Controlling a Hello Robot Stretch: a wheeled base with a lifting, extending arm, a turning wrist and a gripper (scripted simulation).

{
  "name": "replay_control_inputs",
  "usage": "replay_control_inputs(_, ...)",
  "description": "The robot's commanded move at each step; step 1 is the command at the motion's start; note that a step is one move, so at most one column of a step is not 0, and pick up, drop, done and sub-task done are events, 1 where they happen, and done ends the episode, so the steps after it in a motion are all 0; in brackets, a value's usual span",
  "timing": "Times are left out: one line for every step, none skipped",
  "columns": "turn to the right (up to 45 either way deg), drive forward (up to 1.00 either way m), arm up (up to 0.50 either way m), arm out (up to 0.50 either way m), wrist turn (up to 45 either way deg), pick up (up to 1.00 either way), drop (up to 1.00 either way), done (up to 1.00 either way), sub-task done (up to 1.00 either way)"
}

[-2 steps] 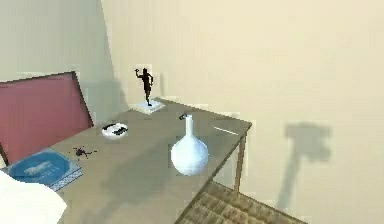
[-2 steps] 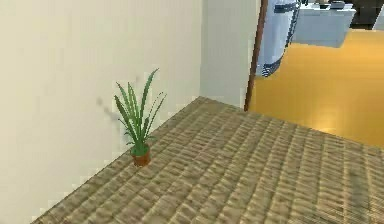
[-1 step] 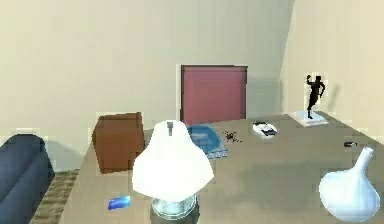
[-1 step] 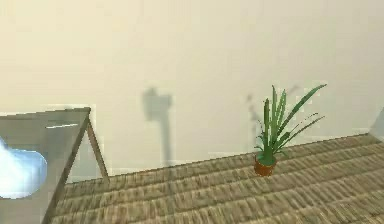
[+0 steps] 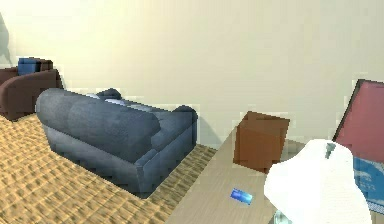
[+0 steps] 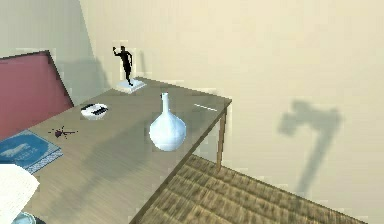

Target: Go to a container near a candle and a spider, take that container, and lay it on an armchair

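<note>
A pale blue-white vase (image 6: pixel 167 124) with a round belly and narrow neck stands upright near the edge of a grey-brown table (image 6: pixel 190 108). A small dark spider (image 6: pixel 63 130) lies on the tabletop to its left. Behind the spider rests a small flat white and dark thing (image 6: pixel 95 110). A dark red armchair (image 5: pixel 22 95) stands at the forward view's far left, with a blue thing (image 5: pixel 34 65) on its seat.
A blue sofa (image 5: pixel 115 130) sits beside the armchair on patterned carpet. The table (image 5: pixel 215 185) carries a brown box (image 5: pixel 262 140), a small blue thing (image 5: pixel 240 196) and a large white object (image 5: pixel 320 185). A black figurine (image 6: pixel 125 66), a blue book (image 6: pixel 25 150) and a red chair back (image 6: pixel 35 90) are nearby.
</note>
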Motion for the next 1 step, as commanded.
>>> replay_control_inputs(0.0, 0.00, 0.50, 0.00, 0.0, 0.00, 0.00, 0.00, 0.00)
